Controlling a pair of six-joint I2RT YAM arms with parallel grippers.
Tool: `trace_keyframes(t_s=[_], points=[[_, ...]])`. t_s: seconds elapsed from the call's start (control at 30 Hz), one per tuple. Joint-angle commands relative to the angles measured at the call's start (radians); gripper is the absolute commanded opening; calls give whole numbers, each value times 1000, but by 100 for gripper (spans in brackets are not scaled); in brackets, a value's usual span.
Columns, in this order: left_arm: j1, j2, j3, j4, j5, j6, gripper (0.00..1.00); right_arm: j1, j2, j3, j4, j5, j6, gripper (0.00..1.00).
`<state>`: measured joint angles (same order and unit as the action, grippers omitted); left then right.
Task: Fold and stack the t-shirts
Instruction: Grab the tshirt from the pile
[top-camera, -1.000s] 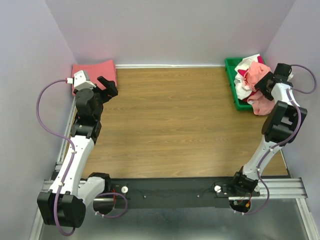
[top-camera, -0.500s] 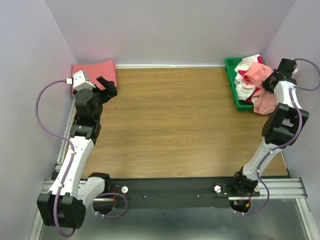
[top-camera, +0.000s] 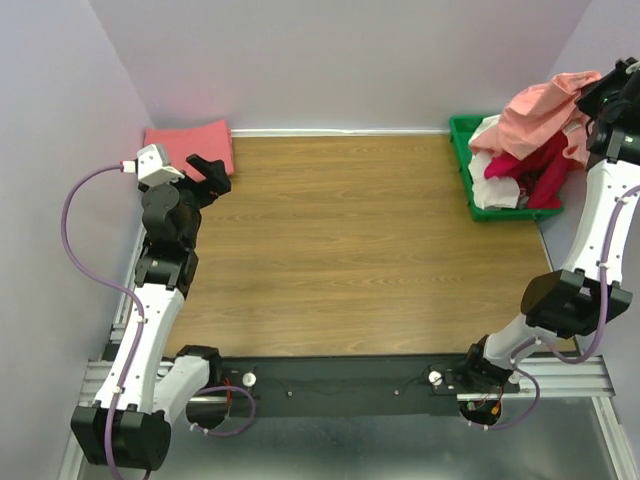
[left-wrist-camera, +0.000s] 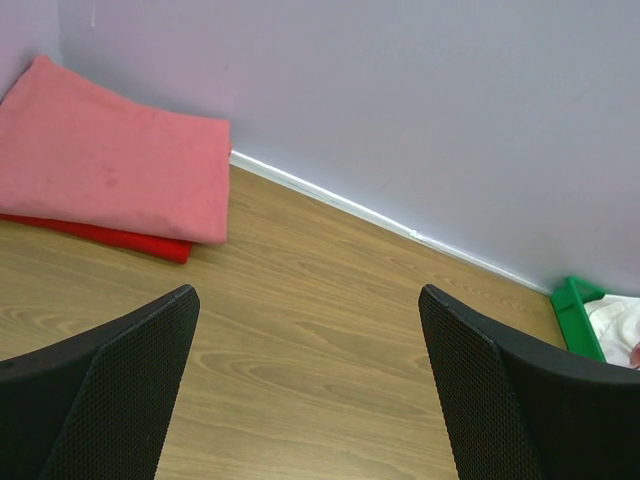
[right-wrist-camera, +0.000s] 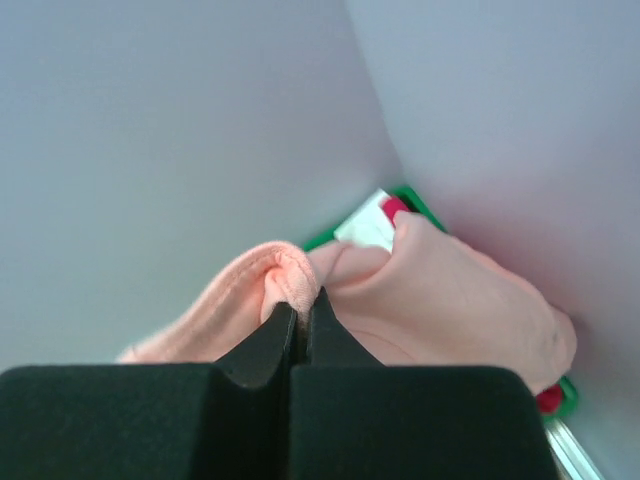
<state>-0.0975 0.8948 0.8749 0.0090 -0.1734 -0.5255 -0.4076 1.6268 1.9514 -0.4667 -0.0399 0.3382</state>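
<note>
The salmon-pink t-shirt (top-camera: 545, 105) is hanging bunched above the green bin (top-camera: 462, 135), a fold of its edge being pinched tight by the clenched fingers of the right gripper (right-wrist-camera: 300, 300). A magenta-red shirt (top-camera: 540, 175) is dangling under it, down to the bin's rim, and white shirts (top-camera: 490, 190) are lying inside the bin. The lift is probably wanting more height and a gentle shake, so the red one is falling into the bin before the pink one is travelling from the bin over the table (top-camera: 350, 240). Well apart from the bin, the left gripper (left-wrist-camera: 308, 295) is hovering spread and empty near the folded stack (left-wrist-camera: 110, 170)
</note>
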Motion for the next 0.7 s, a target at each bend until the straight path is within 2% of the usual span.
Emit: trace_keyframes(t_s=[0.0, 0.1, 0.2, 0.27, 0.43, 0.53, 0.67], points=[[4, -17, -13, 8, 14, -8, 99, 22, 54, 178, -23, -198, -5, 1], [4, -11, -16, 19, 32, -5, 98, 62, 129, 346, -23, -213, 8, 3], [4, -10, -20, 19, 31, -1, 99, 66, 191, 417, -23, -151, 36, 3], [4, -13, -27, 19, 26, 5, 99, 66, 211, 423, -24, -109, 21, 3], [4, -4, -39, 31, 15, -7, 98, 90, 219, 365, -23, -228, 36, 2], [4, 10, -39, 36, 26, -7, 98, 199, 229, 388, -24, -264, 6, 2], [4, 23, -43, 34, 35, -10, 98, 448, 226, 409, -24, -235, -34, 2]])
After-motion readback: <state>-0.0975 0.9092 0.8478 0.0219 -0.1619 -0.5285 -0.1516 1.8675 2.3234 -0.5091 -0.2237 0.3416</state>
